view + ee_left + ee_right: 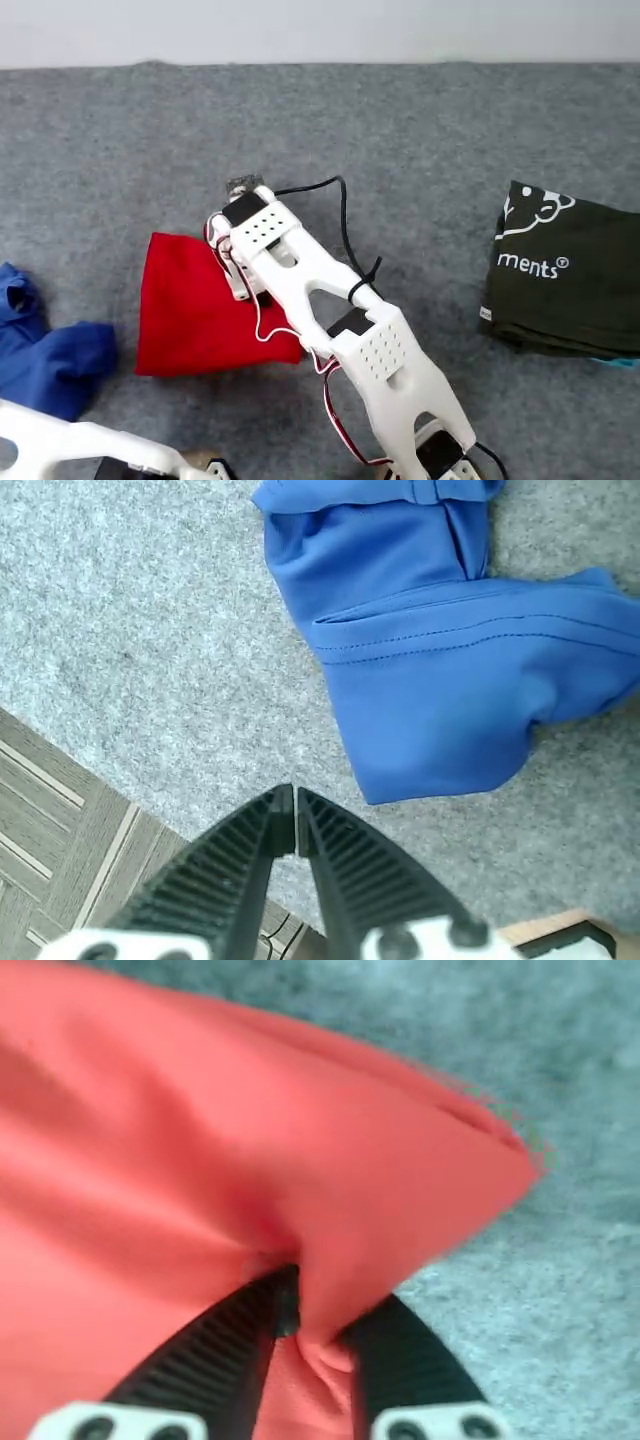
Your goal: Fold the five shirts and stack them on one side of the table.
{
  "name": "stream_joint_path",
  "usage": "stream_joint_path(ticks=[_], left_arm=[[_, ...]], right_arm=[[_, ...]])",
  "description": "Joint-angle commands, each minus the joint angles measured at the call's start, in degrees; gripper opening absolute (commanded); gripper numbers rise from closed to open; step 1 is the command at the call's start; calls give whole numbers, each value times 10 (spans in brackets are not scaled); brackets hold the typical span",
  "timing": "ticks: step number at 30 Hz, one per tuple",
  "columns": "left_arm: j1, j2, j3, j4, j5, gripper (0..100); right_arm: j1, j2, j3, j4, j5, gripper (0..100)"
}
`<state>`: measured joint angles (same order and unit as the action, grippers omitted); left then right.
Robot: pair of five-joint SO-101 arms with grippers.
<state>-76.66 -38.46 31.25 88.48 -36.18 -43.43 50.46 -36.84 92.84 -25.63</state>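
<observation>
You have three shirts you can count on the grey counter (pixel 400 130): one red shirt (pixel 195 310), one blue shirt (pixel 45 355) and one dark green shirt (pixel 565 290).

The red shirt lies flat around the middle of the counter, a bit toward the left edge, and looks roughly folded into a rectangle. Your right arm (pixel 330 300) comes in from the near edge and ends over the red shirt's right side. Your right claw (pixel 325 1305) is pinching a ridge of red cloth between its two black fingers, and the fabric bunches up at the grip. A black cable (pixel 345 225) loops off that arm over the counter.

The blue shirt sits crumpled and unfolded at the left edge, near the near-left corner, apart from the red one. Your left arm (pixel 70 440) lies along the near edge at that corner. Your left claw (pixel 295 820) is pressed together with its tips meeting and nothing between them. It hangs over bare counter just beside the blue shirt (pixel 440 680), not touching it, with the counter's edge and the wood-pattern floor (pixel 60 820) next to it.

The dark green shirt is folded, white print facing up, and sits at the right edge, well apart from the other two. One light-blue sliver (pixel 620 362) pokes out from under its near side, and you can't tell what it is.
</observation>
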Motion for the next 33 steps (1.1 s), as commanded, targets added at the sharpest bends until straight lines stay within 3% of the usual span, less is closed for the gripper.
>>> stream_joint_path(ticks=[1,7,14,19,24,26,28,33], left_arm=[[2,-18,-5,2,0,15],[2,-18,-5,2,0,15],[3,-18,-6,2,0,15],[3,-18,-2,2,0,15],[3,-18,-2,2,0,15],[3,-18,-2,2,0,15],[3,-18,-2,2,0,15],[3,-18,-2,2,0,15]], right_arm=[[-2,15,9,9,14,11],[23,-1,7,68,96,10],[153,-79,14,99,253,10],[264,-105,13,44,493,10],[327,-110,13,1,842,10],[332,-119,5,-27,937,10],[331,-127,-4,-58,970,10],[309,-131,-5,-130,971,10]])
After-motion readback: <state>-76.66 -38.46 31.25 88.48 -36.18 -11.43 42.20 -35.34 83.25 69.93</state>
